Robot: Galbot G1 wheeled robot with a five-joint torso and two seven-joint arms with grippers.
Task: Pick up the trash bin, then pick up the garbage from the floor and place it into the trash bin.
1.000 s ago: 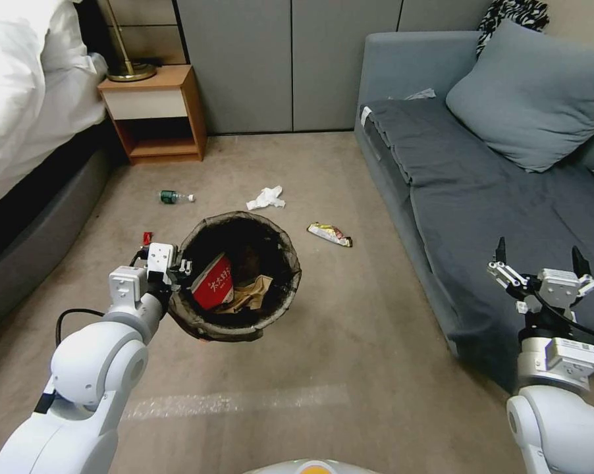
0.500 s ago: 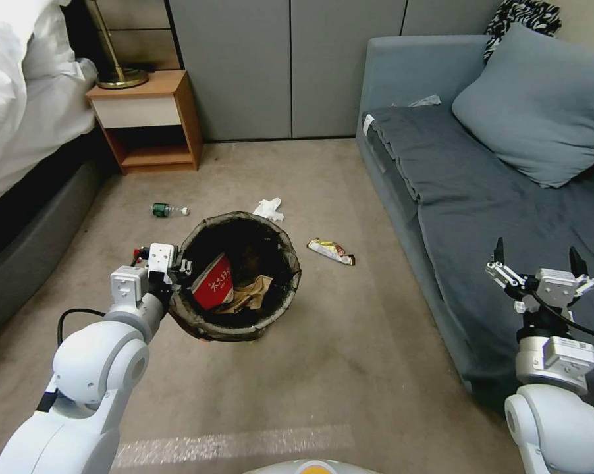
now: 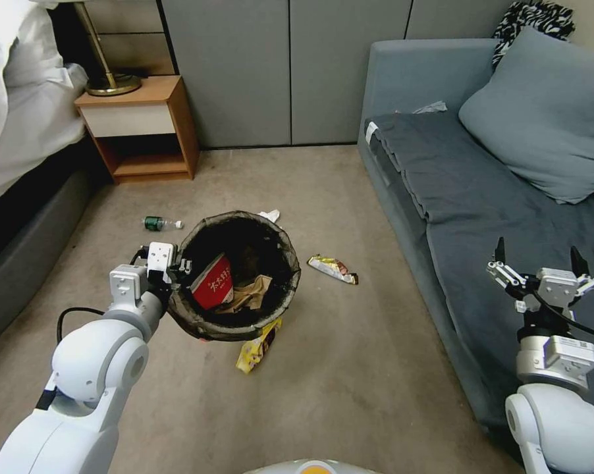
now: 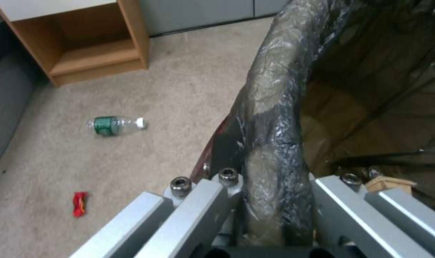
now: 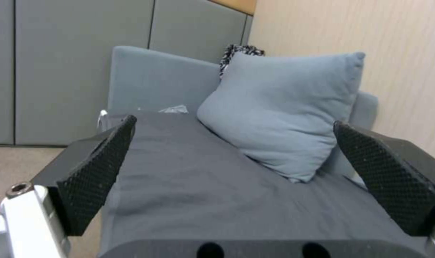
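Head view gives me the left gripper (image 3: pixel 178 268) clamped on the rim of the trash bin (image 3: pixel 234 276), held above the floor (image 3: pixel 350 355) mid-carpet between bed and sofa (image 3: pixel 481 217). A yellow packet (image 3: pixel 257 345) lies just beside its near side, a green bottle (image 3: pixel 155 223) toward the nightstand (image 3: pixel 135 125). My right gripper (image 3: pixel 540 253) hangs over the sofa's front edge, fingers spread wide, empty.

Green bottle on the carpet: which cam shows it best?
Left wrist view: the green bottle lies on its side, label and white cap clear. Head view has it farther off, beyond the trash bin the left gripper clamps. Right wrist view faces the sofa.
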